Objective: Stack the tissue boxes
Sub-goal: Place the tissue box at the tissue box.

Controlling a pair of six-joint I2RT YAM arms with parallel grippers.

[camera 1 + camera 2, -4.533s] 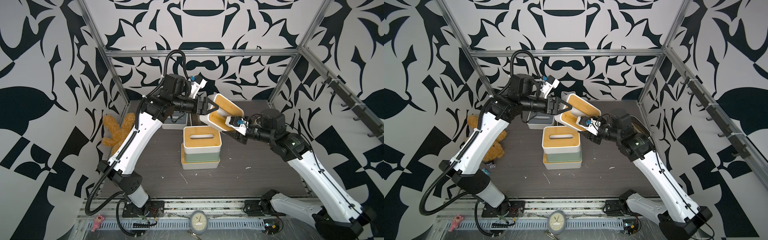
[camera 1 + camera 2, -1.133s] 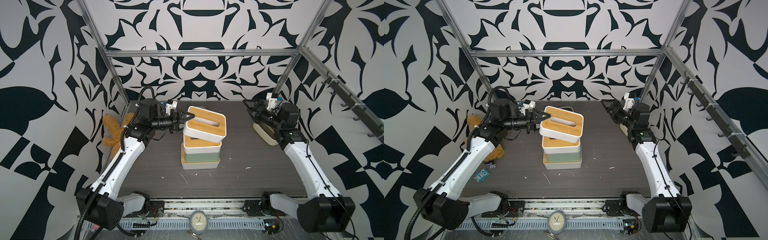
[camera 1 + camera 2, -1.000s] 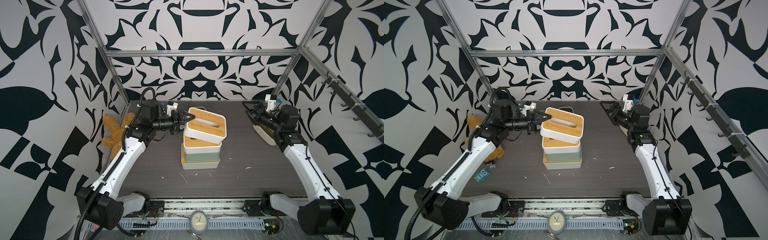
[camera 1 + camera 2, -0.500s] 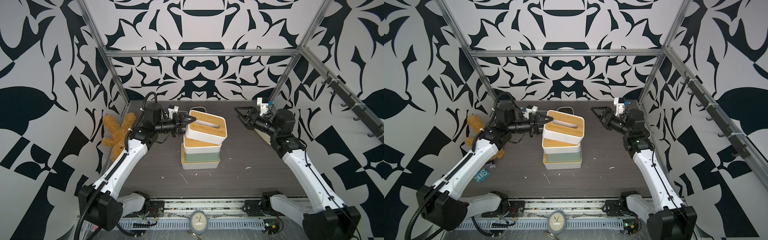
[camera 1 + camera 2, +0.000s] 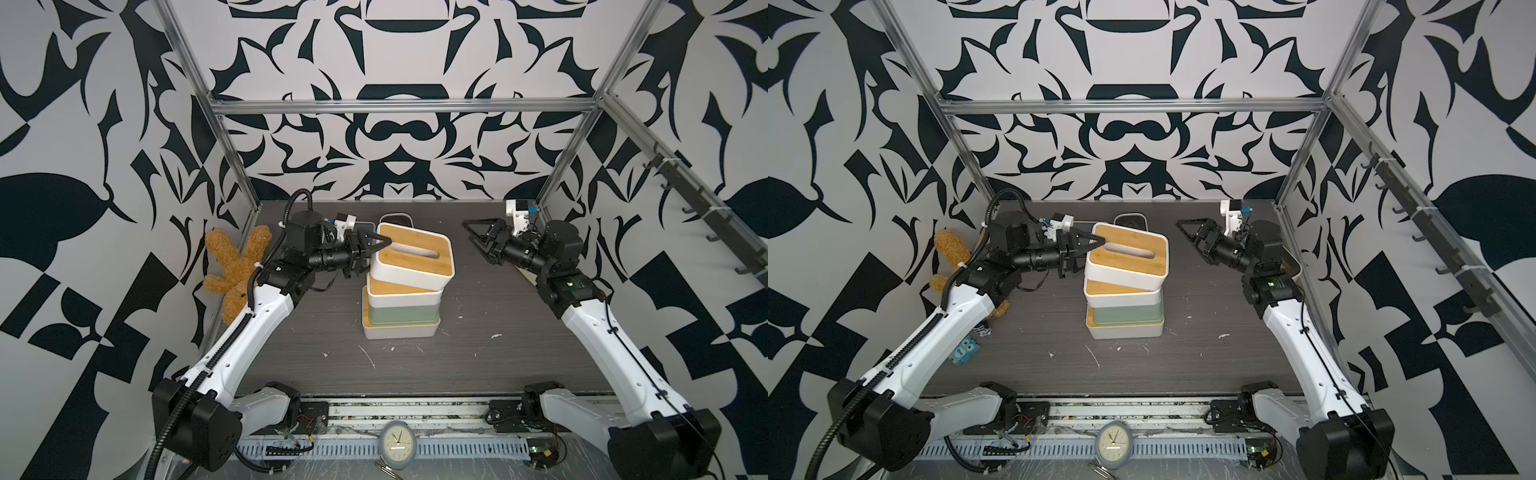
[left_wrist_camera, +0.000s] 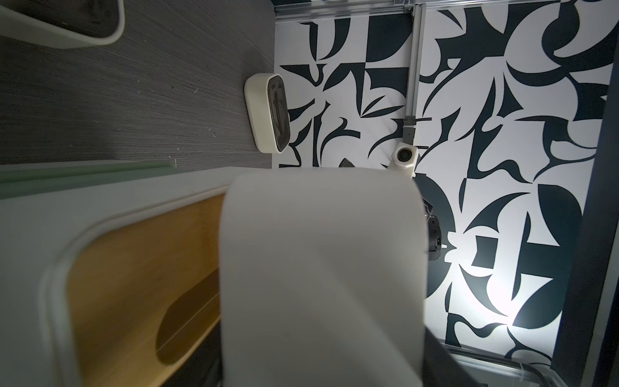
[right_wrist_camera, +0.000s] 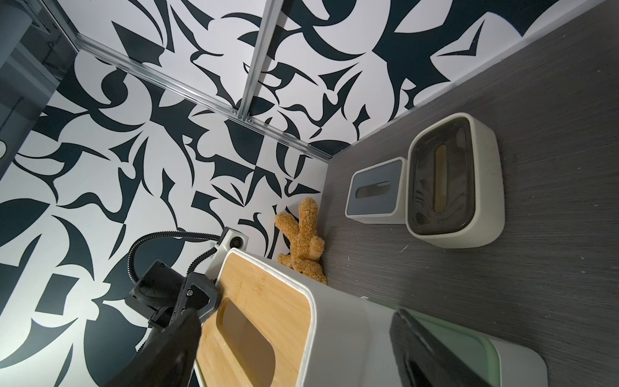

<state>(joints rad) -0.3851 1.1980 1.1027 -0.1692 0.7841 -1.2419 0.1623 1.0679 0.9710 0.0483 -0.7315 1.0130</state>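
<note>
Box [image 5: 415, 259], bamboo-lidded, tilted atop stack [image 5: 401, 309], clamped by left tool [image 5: 372, 252]; right tool [image 5: 471, 235] spread apart, well clear.

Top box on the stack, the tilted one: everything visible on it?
The top box is white, plastic-looking, round-cornered, with a bamboo-look lid cut by one long rounded slot. It is not seated: it lies tilted and askew, the end at the left gripper looking raised, the far end down on the bamboo lid of the box beneath. The left gripper clamps the raised end, one finger over the lid edge. Nothing else touches it.
</note>
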